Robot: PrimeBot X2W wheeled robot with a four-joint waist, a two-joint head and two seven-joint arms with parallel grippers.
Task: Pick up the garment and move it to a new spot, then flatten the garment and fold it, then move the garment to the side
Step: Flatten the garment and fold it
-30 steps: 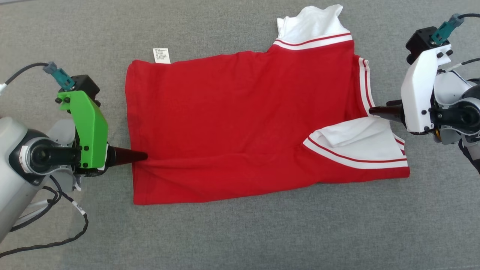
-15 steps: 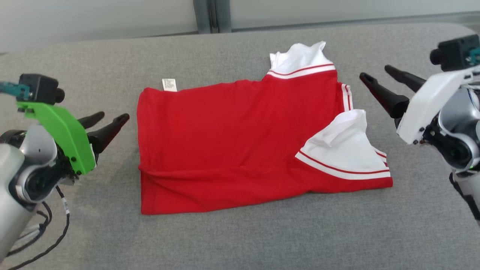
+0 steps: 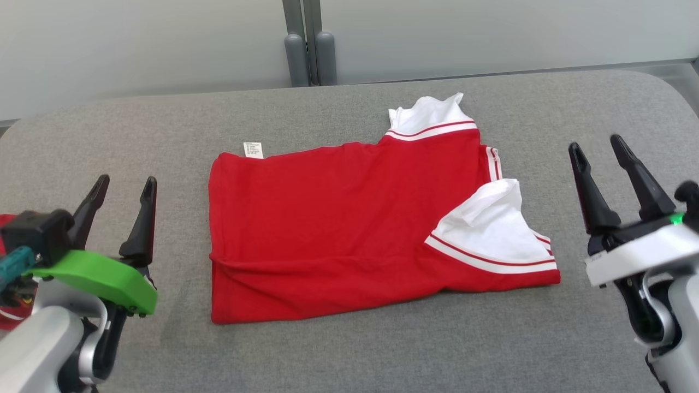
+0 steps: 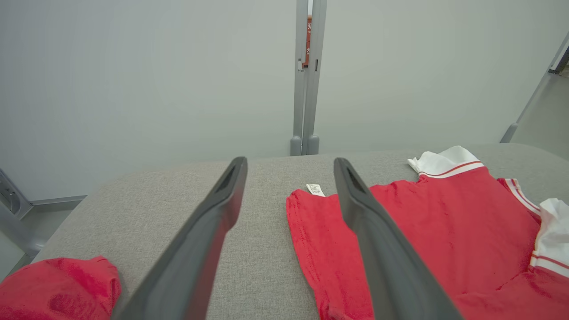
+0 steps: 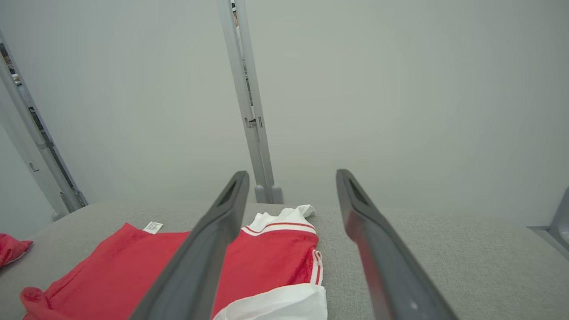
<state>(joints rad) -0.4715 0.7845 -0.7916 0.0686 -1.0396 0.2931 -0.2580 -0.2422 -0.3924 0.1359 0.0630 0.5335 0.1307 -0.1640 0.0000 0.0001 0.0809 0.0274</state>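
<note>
The garment (image 3: 338, 218) is a red shirt with white, red-striped trim, lying folded in a rough rectangle at the middle of the grey table (image 3: 349, 349); a small white label (image 3: 253, 149) sticks out at its far left corner. It also lies in the left wrist view (image 4: 444, 240) and in the right wrist view (image 5: 133, 271). My left gripper (image 3: 124, 185) stands open to the left of the garment, clear of the cloth, fingers pointing away from me. My right gripper (image 3: 598, 146) stands open to the right of it, holding nothing.
A second red cloth (image 4: 58, 289) lies near the table's left edge, also at the far left in the right wrist view (image 5: 11, 249). A pale wall with a grey post (image 3: 306, 49) rises behind the table's rounded far edge.
Both grippers have let go of the garment's edges, opened wide and drawn back to its sides, fingers now pointing away. The camera has tilted up, bringing the wall into view.
</note>
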